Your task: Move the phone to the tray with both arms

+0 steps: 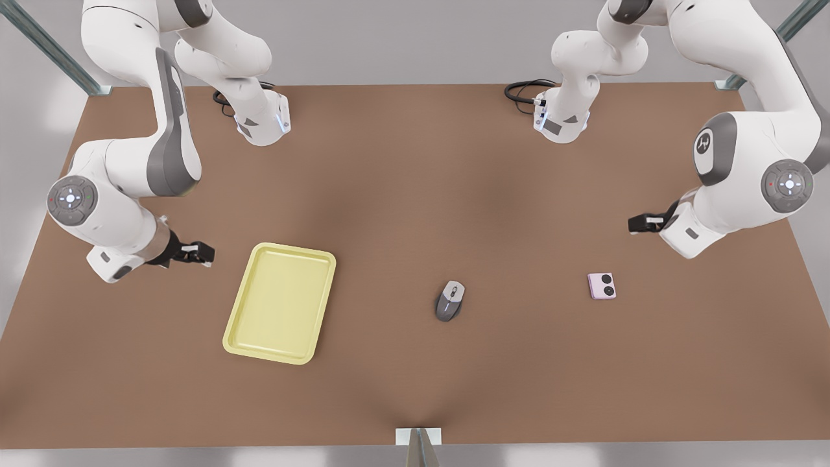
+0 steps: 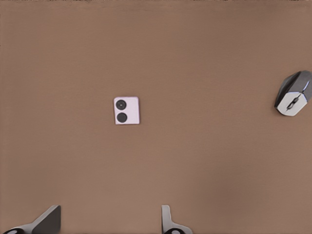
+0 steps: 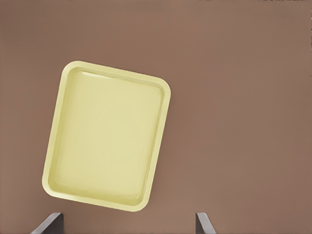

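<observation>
We see the phone [image 1: 602, 286] lying flat on the table [image 1: 389, 194], near the left gripper [image 1: 639, 224], fingers spread and empty. Well apart, past a computer mouse [image 1: 450, 301], the tray [image 1: 281, 302] lies beside the right gripper [image 1: 198, 254], fingers likewise open and empty.

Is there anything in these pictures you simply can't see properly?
- Left wrist view: the mouse is cut off by the picture's edge.
- Both wrist views: the left hand and right hand show just fingertips; the edge cuts the rest.
- Front view: the phone hides its own underside against the table.
</observation>
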